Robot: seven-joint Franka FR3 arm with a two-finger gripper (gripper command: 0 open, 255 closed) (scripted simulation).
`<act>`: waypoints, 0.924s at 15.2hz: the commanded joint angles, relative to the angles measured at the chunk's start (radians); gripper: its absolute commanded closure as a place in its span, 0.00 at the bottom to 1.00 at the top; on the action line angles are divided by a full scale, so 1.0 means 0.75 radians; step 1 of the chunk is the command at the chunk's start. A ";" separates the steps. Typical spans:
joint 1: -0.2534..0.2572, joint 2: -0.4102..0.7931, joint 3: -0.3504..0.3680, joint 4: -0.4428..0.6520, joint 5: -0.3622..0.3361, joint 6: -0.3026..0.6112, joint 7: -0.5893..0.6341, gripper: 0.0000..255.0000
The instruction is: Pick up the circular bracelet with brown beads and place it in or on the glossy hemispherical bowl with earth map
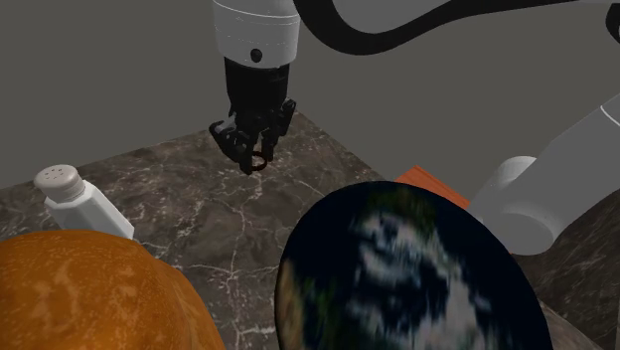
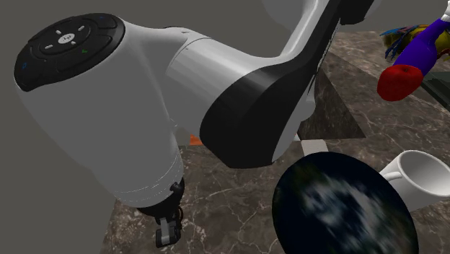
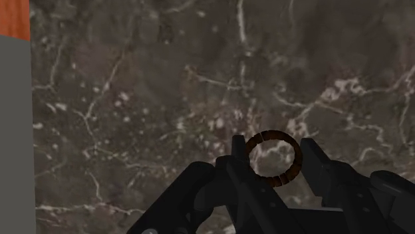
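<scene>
The all-black two-finger gripper (image 1: 253, 149) hangs from the white arm, lifted clear of the dark, white-veined marble desk (image 1: 199, 214). Its fingers are nearly closed and clasp a small circular bracelet of dark brown beads (image 1: 256, 164) at their tips. In the wrist view the bracelet (image 3: 266, 136) stands as a thin ring between the two black fingers (image 3: 237, 156), with its rim against each of them and the marble (image 3: 133, 100) showing through its middle.

A glossy hemispherical bowl printed with an earth map (image 1: 407, 273), deep blue with white cloud streaks, sits on the desk. In the shoulder view it is below the gripper and nearer the camera, off to that view's right and well apart from the fingers. In the second exterior view the gripper (image 2: 167, 234) pokes out beneath the arm's big white wrist joint, and the bowl (image 2: 342, 206) lies on that view's right of it.

A white salt shaker with a perforated cap (image 1: 75, 199) stands to the shoulder view's left of the gripper. In front of the shaker is a large orange rounded object (image 1: 89, 293). A flat orange-red block (image 1: 432, 186) peeks out behind the bowl. In the second exterior view, a white mug (image 2: 425, 177) stands just beside the bowl on the side away from the gripper. A red and blue toy figure (image 2: 407, 61) lies farther off.
</scene>
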 commanded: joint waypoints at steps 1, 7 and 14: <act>0.001 0.001 0.001 -0.004 0.001 -0.003 0.000 1.00; -0.002 0.002 -0.003 0.049 -0.001 -0.055 0.000 1.00; -0.005 0.012 -0.005 0.183 -0.009 -0.181 0.006 1.00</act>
